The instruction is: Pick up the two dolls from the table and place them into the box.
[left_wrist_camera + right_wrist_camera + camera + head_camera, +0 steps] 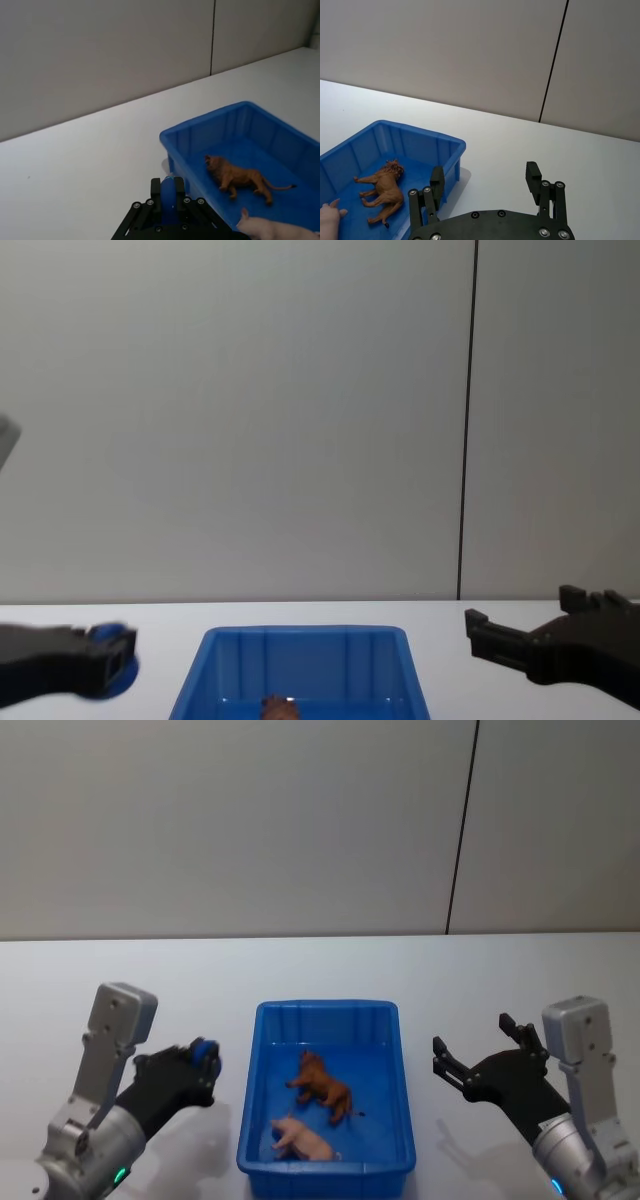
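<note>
Both dolls lie inside the blue box (262,1038): the reddish-brown doll (322,1087) in the middle, the pale pink doll (303,1140) nearer the front wall. The left wrist view shows the brown doll (239,177) and pink doll (274,228) in the box (210,126). The right wrist view also has the brown doll (383,187) and a bit of the pink doll (331,220). My left gripper (205,1058) hovers left of the box, nearly shut, with a blue object between its fingertips (168,196). My right gripper (478,1045) hovers right of the box, open and holding nothing.
The white table (320,970) stretches around the box, with a plain grey wall behind it. A dark vertical seam (462,828) runs down the wall at the right.
</note>
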`<state>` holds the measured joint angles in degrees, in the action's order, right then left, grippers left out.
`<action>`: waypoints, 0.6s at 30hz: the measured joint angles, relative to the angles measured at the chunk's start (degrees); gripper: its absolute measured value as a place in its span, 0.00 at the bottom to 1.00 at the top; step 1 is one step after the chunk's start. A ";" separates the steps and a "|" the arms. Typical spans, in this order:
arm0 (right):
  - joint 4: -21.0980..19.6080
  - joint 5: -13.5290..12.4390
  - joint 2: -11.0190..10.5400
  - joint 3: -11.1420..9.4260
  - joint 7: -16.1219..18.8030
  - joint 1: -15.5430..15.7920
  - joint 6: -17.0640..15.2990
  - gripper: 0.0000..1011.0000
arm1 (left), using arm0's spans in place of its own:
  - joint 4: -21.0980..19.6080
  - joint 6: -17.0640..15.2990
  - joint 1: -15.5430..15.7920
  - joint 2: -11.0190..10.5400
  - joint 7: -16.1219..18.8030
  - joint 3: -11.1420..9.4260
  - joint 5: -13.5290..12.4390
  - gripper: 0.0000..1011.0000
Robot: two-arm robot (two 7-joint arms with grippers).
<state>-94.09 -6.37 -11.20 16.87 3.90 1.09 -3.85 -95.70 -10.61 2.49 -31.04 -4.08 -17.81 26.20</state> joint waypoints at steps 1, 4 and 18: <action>0.00 0.00 0.00 0.00 0.00 0.00 0.00 0.99 | -0.10 0.20 0.23 0.10 -0.48 0.00 -0.14 0.15; 0.00 0.00 0.00 0.00 0.00 0.00 0.00 0.99 | -0.30 1.01 1.01 0.46 -2.58 -0.01 -0.60 0.14; 0.00 0.00 0.00 0.00 0.00 0.00 0.00 0.99 | 1.27 4.07 5.00 2.77 -14.57 -0.74 -1.05 0.16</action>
<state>-94.09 -6.37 -11.20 16.87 3.90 1.09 -3.85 -94.43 -6.54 7.49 -28.27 -18.64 -18.55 25.15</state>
